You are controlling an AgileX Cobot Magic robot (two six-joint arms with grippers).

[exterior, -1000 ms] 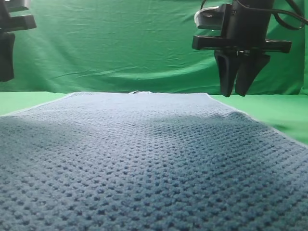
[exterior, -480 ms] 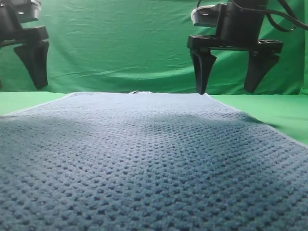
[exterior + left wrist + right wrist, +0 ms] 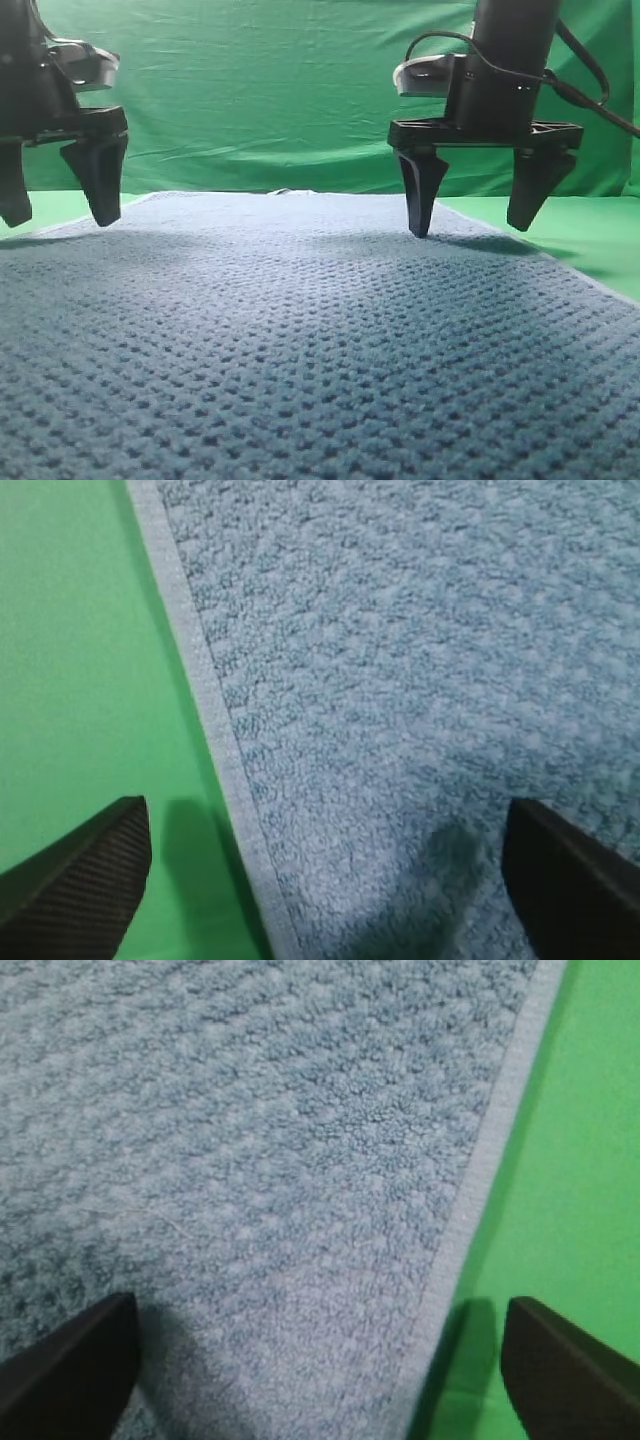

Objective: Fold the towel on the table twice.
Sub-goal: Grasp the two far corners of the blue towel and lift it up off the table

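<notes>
The blue-grey waffle-knit towel (image 3: 300, 330) lies flat on the green table (image 3: 590, 235) and fills most of the high view. My left gripper (image 3: 55, 215) is open and hangs low over the towel's far left edge, one finger over the towel and one over the table. In the left wrist view the pale hem (image 3: 215, 730) runs between its fingers. My right gripper (image 3: 470, 225) is open over the far right edge, straddling the hem (image 3: 480, 1190) in the right wrist view. Neither holds anything.
A wrinkled green backdrop curtain (image 3: 270, 90) hangs behind the table. Strips of bare green table show to the left (image 3: 90, 680) and right (image 3: 580, 1160) of the towel.
The right gripper opened from shut and both grippers came down toward the towel's far corners. The left gripper moved into view and lower.
</notes>
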